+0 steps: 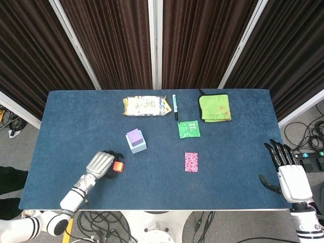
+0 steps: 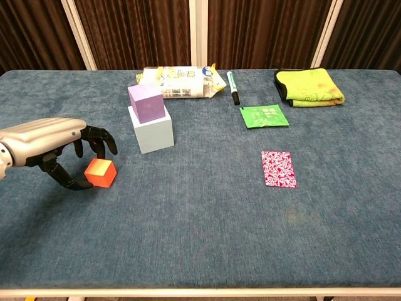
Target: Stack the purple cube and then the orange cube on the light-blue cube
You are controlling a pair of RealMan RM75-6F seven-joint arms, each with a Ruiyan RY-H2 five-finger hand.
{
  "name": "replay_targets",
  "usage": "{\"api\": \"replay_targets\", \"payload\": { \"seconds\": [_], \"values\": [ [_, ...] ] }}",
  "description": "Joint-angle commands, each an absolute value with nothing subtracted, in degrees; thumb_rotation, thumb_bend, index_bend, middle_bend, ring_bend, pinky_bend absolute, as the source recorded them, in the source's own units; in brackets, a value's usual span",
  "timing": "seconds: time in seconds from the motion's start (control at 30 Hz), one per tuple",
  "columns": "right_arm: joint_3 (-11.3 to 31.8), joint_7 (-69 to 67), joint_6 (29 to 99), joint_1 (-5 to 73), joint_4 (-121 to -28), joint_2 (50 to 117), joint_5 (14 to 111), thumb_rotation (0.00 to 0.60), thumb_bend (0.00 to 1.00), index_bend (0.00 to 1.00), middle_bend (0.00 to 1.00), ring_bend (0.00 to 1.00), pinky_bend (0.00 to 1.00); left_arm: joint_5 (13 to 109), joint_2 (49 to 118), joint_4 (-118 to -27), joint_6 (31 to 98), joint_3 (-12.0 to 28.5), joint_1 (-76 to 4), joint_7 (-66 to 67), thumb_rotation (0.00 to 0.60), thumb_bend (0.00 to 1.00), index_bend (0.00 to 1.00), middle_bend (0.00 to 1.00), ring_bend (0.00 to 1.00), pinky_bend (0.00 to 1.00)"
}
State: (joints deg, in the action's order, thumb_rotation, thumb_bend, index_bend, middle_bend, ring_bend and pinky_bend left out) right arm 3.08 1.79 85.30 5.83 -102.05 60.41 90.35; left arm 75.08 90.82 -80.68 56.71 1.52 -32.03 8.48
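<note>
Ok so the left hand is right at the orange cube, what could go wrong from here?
The left hand has its fingers at the far side of the orange cube and its thumb low beside it; a poor closing could push the cube away instead of gripping it. The purple cube sits slightly turned on the light-blue cube, so a bump while placing might topple it. The snack bag lies just behind the stack.

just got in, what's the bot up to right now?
It's stacking cubes. The purple cube already sits on the light-blue cube. The left hand is curled around the orange cube on the table, fingers at its far side and thumb low beside it; the cube is not lifted, and a firm grip can't be confirmed. The right hand rests open off the table's right edge, holding nothing.
</note>
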Motion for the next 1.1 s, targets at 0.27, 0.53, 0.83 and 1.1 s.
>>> {"api": "replay_targets", "payload": {
  "seconds": [0.27,0.53,0.83,1.1],
  "values": [
    [3.13,1.69,85.33,5.83,-101.97,60.41,90.28,0.6,0.18,0.0,0.0,0.0,0.0,75.58,91.26,-79.75,58.87,2.05,-30.76,7.36,0.6,0.31,0.45,0.6,0.38,0.42],
    [3.23,1.46,85.17,5.94,-102.31,60.08,90.12,0.6,0.18,0.0,0.0,0.0,0.0,74.12,85.17,-84.05,62.03,4.38,-29.41,8.34,0.6,0.31,0.45,0.61,0.39,0.42],
    [3.01,1.62,85.75,5.72,-102.17,60.14,90.88,0.6,0.18,0.0,0.0,0.0,0.0,68.44,76.35,-90.91,63.11,10.79,-30.8,12.96,0.6,0.31,0.45,0.62,0.39,0.42],
    [2.73,2.26,85.56,5.82,-101.72,60.68,91.38,0.6,0.18,0.0,0.0,0.0,0.0,63.25,73.75,-96.28,57.75,15.87,-37.2,16.82,0.6,0.31,0.45,0.62,0.4,0.42]
  ]
}}
